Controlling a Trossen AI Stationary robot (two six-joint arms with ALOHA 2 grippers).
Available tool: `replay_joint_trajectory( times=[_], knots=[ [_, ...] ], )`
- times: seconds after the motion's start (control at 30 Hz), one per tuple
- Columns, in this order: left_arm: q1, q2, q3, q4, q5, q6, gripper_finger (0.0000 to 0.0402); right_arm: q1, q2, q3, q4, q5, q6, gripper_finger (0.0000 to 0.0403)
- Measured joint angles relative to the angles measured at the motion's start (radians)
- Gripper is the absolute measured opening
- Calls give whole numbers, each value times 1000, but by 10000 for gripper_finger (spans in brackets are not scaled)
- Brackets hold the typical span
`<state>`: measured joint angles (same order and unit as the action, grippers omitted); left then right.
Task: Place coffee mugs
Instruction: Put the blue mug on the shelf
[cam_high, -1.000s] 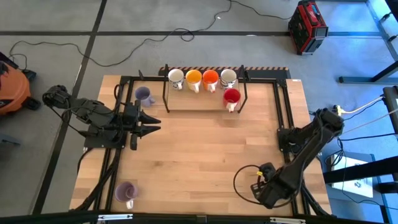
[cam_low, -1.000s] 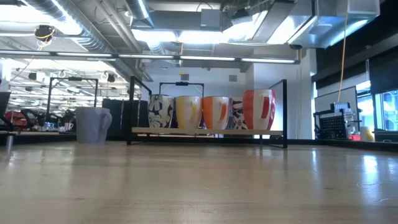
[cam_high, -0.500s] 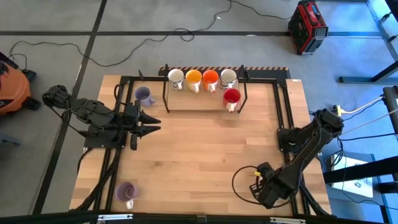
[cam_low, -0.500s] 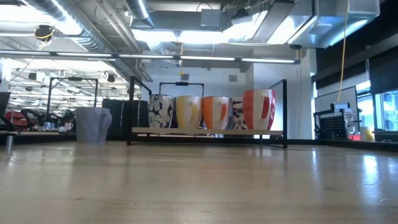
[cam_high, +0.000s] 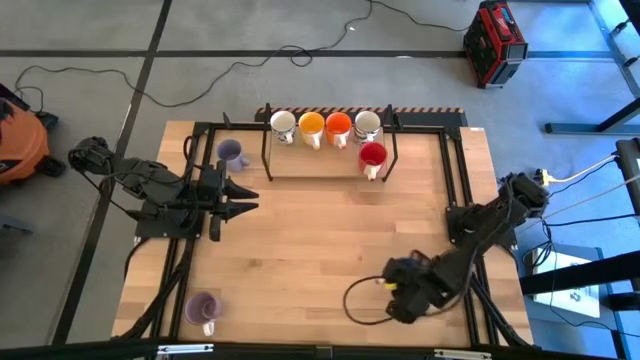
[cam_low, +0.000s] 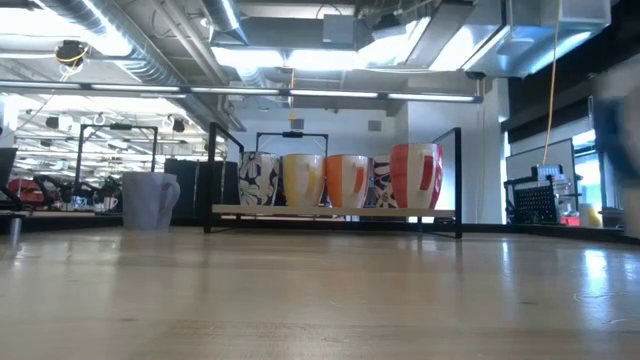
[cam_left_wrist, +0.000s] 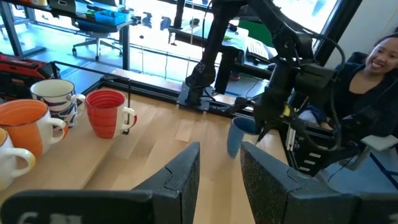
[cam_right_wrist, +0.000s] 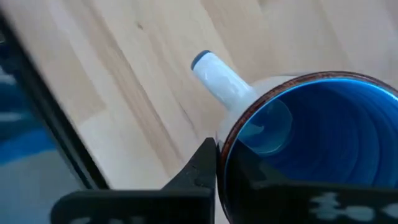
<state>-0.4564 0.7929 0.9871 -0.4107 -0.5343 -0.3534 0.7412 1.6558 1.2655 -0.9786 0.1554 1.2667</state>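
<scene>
high view: the right gripper (cam_high: 392, 300) sits near the table's (cam_high: 320, 250) front right corner; the mug it carries is hidden under it. the left gripper (cam_high: 243, 200), fingers apart and empty, waits by the left edge. five mugs stand on the rack (cam_high: 325, 165) at the back edge, a purple mug (cam_high: 231, 153) beside it, another purple mug (cam_high: 203, 308) at the front left corner.

right wrist view: closed on the blue mug's (cam_right_wrist: 311, 149) rim, partly cut off.

Grey floor (cam_high: 100, 40) (cables trailing), red toolbox (cam_high: 494, 42), ceiling lights (cam_low: 300, 58)
</scene>
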Motion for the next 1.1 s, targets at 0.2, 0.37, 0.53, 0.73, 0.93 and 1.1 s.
replay_joint_trajectory(
  times=[0.2,0.37,0.53,0.73,0.93,1.1],
  knots=[
    [0,0,0,0,5,24,110,-139,0,0,151,-4,-527,3],
    [0,0,-1,0,6,24,110,-266,0,0,271,-63,-940,2],
    [0,0,-1,-1,8,24,110,-363,21,13,288,-125,-1264,1],
    [0,0,-1,-1,9,24,110,-427,93,77,225,-159,-1545,1],
    [0,0,-1,0,9,24,110,-476,159,129,167,-244,-1640,1],
    [0,0,-1,0,8,24,110,-483,180,143,132,-279,-1639,1]
  ],
)
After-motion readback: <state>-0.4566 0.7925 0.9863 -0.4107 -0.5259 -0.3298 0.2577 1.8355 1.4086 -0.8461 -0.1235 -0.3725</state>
